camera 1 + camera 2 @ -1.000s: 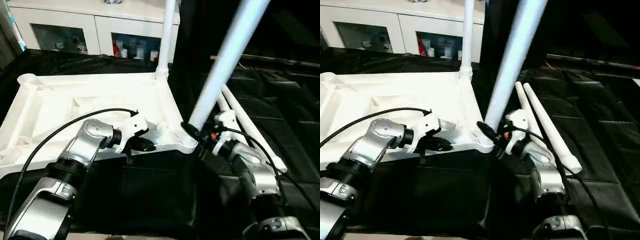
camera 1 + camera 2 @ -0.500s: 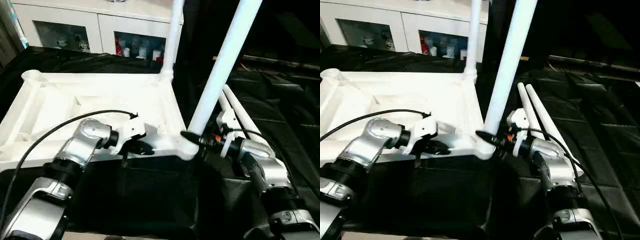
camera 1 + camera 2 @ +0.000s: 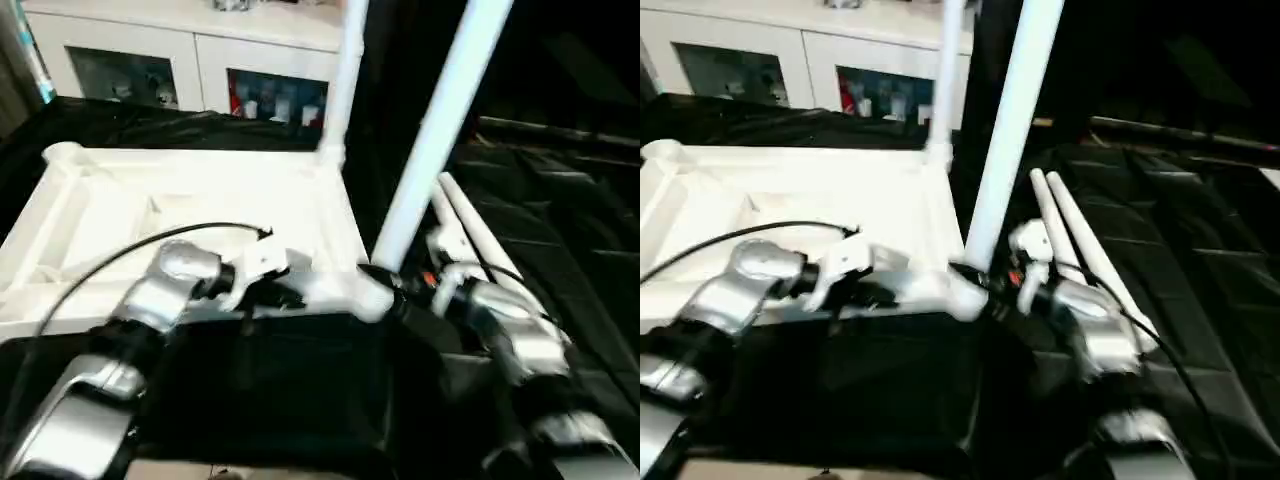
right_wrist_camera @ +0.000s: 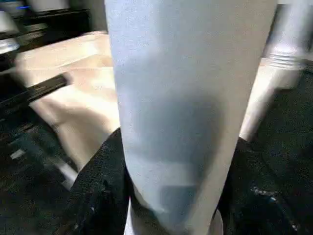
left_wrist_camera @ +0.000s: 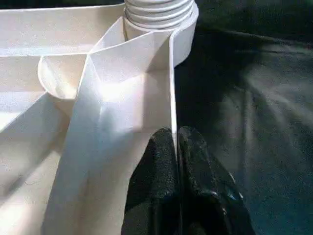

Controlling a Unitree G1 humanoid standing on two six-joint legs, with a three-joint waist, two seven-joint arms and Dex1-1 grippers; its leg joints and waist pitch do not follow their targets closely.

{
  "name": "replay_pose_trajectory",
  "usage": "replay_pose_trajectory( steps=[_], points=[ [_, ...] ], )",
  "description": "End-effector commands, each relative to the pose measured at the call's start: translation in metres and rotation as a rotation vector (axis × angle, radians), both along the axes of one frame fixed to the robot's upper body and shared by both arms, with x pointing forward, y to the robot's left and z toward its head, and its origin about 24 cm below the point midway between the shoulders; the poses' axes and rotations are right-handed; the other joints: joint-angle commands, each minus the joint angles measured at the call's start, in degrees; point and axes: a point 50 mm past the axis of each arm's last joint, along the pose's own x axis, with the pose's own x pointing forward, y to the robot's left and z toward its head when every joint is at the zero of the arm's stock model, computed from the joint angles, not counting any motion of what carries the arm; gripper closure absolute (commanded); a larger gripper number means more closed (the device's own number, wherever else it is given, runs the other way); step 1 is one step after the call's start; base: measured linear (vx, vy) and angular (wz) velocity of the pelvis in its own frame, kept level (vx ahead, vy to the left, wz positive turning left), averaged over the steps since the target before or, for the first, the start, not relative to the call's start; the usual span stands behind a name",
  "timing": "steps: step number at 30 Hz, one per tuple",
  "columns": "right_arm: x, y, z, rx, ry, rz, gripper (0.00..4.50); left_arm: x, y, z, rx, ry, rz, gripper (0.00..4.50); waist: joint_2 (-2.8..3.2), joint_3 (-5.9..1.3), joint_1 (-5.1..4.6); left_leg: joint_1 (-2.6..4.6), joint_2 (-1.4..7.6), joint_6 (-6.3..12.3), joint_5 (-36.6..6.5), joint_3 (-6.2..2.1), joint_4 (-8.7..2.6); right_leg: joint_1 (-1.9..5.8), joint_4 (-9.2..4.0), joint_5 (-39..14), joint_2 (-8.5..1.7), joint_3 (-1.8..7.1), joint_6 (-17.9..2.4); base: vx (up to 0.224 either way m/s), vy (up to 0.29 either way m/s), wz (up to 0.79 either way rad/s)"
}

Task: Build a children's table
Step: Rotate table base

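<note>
Black cloth covers the work surface, and behind it stands a white glass-door cabinet with small items on its shelves. Largest on the cloth is the tabletop, lying ribbed side up with its round corner sockets facing the ceiling. One leg is already seated upright in the far corner socket nearest the cabinet; a second leg rises from the near socket on the robot's right side, leaning a little away from the tabletop. Two spare legs lie side by side on the cloth just beside the right arm. The right gripper is clamped around the second leg low on its shaft, one black finger on either side of the tube. The left gripper has its fingers pressed together on the tabletop's thin near edge wall, pinning the piece down (a steadying hold, by the look of it). The step in hand appears to be seating the second leg; next it likely needs bringing square to the socket and pressing or twisting home while the left keeps the top from sliding
</note>
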Motion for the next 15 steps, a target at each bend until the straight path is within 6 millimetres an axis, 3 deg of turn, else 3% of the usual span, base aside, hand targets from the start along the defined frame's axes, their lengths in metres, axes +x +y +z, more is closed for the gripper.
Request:
replay_pose_trajectory(
  steps=[1,3,5,6,9,10,11,15],
  points=[
    [-0.014,-0.014,-0.046,-0.093,0.23,-0.133,2.6,0.006,-0.014,0.018,-0.048,-0.049,-0.043,4.5,1.28,-2.3,-0.09,0.19,4.52,-2.06,-17.05,-2.45,-5.51,1.65,-6.19,-25.46,-7.08,3.82,-9.27,0.0,0.0,0.0],
    [-0.008,-0.011,-0.048,-0.105,0.258,-0.21,2.6,0.009,-0.016,0.019,-0.045,-0.053,-0.007,4.5,1.18,-2.32,-0.26,0.17,4.51,-1.84,-17.3,-2.54,-5.59,1.56,-6.37,-26.0,-7.04,3.82,-8.8,0.0,0.0,0.0],
    [0.005,-0.002,-0.051,-0.181,0.296,-0.375,2.6,0.018,-0.023,0.019,-0.026,-0.061,0.116,4.5,1.54,-2.3,-0.8,0.52,4.43,-3.27,-18.23,-2.57,-5.63,1.05,-5.97,-25.21,-6.76,3.73,-9.62,0.0,0.0,0.0],
    [0.005,-0.002,-0.051,-0.181,0.296,-0.375,2.6,0.018,-0.023,0.019,-0.026,-0.061,0.116,4.5,1.48,-2.28,-1.15,0.54,4.39,-3.68,-18.71,-2.63,-5.71,0.97,-5.95,-25.45,-6.73,3.67,-9.73,0.0,0.0,0.0],
    [0.013,0.003,-0.049,-0.227,0.32,-0.511,2.6,0.023,-0.031,0.019,-0.019,-0.061,0.223,4.5,1.5,-2.32,-1.1,0.86,4.2,-3.41,-19.9,-2.46,-5.41,0.73,-6.39,-25.96,-6.82,3.81,-9.37,0.0,0.0,0.0],
    [0.016,0.008,-0.048,-0.222,0.334,-0.551,2.6,0.023,-0.037,0.019,-0.024,-0.056,0.25,4.5,1.54,-2.41,-1.12,0.69,4.29,-3.14,-19.21,-2.39,-5.44,0.86,-6.19,-23.84,-6.77,3.9,-9.74,0.0,0.0,0.0],
    [0.019,0.013,-0.046,-0.241,0.338,-0.59,2.6,0.023,-0.045,0.02,-0.036,-0.057,0.272,4.5,1.03,-2.42,-1.2,0.51,4.34,-2.98,-18.55,-2.35,-5.53,0.94,-6.11,-22.81,-6.68,3.88,-9.89,0.0,0.0,0.0],
    [0.022,0.027,-0.043,-0.264,0.326,-0.616,2.6,0.021,-0.059,0.022,-0.057,-0.059,0.3,4.5,1.07,-2.72,-0.99,0.19,4.13,-1.81,-14.49,-1.89,-5.36,1.34,-5.33,-15.26,-6.51,4.03,-10.92,0.0,0.0,0.0]
  ],
)
